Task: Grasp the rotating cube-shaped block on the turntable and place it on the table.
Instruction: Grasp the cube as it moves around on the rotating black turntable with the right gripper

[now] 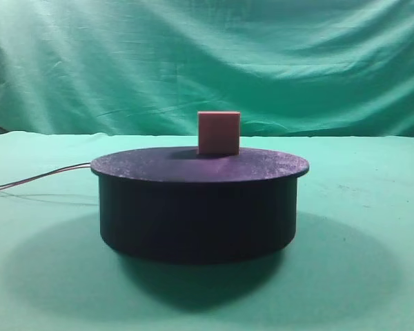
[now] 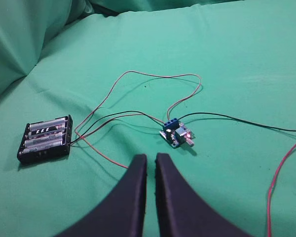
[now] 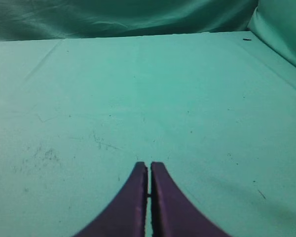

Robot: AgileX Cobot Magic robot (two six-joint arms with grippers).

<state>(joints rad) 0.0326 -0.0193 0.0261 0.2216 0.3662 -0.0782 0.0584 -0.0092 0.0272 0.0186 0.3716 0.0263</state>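
Note:
The pinkish-salmon cube-shaped block (image 1: 219,132) stands upright on the far part of the black turntable (image 1: 196,203), which sits on the green table (image 1: 372,227). Neither gripper shows in the exterior high view. In the left wrist view my left gripper (image 2: 151,159) is shut and empty, its dark fingers nearly touching above the green cloth. In the right wrist view my right gripper (image 3: 149,166) is shut and empty over bare green cloth. The block and the turntable do not show in either wrist view.
Thin wires (image 1: 41,179) trail from the turntable's left side. Ahead of the left gripper lie a black battery holder (image 2: 45,138), a small blue circuit board (image 2: 176,134) and looping red and black wires (image 2: 138,94). A green backdrop (image 1: 207,62) hangs behind.

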